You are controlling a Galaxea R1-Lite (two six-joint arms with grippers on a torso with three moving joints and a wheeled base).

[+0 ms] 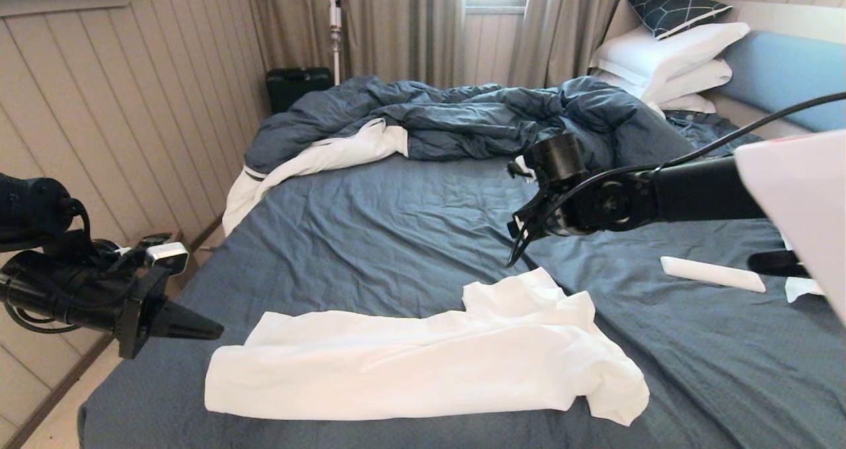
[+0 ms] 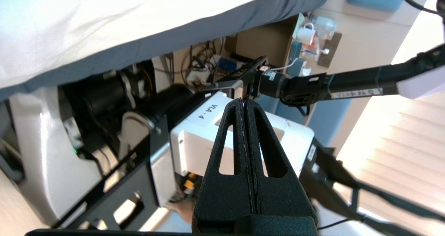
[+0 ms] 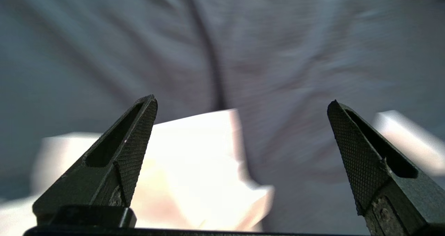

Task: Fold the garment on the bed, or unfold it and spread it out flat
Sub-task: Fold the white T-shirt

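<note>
Panelled walls and drawn beige curtains closed off the room behind the large bed with its grey-blue textured sheet (image 1: 370, 217), which filled nearly everything before me. Along its far edge lay the rumpled dark-blue duvet with a white lining (image 1: 449, 122), and a stack of white pillows (image 1: 667, 62) sat in the far right corner against the light-blue padded headboard (image 1: 786, 72).

Nearer me, close to the bed's front edge, the white short-sleeved cotton T-shirt (image 1: 423, 363) lay half folded into a long band. Its long axis ran parallel to that front edge, hem toward the left edge of the bed, sleeves and shoulders bunched at the right end, one sleeve poking toward the far side. I could not see any chest print.

My right gripper (image 1: 515, 241) hung over the sheet just beyond that far sleeve, fingers (image 3: 135, 149) spread wide with nothing between them. My left gripper (image 1: 211, 332) waited off the bed's left edge beside the hem, tips pressed together and empty.

As I judged it, the step was to draw my right gripper back to the right, away from the shirt, and shut it empty. I ought to keep clear of the shirt fabric, without dragging the band askew.
</note>
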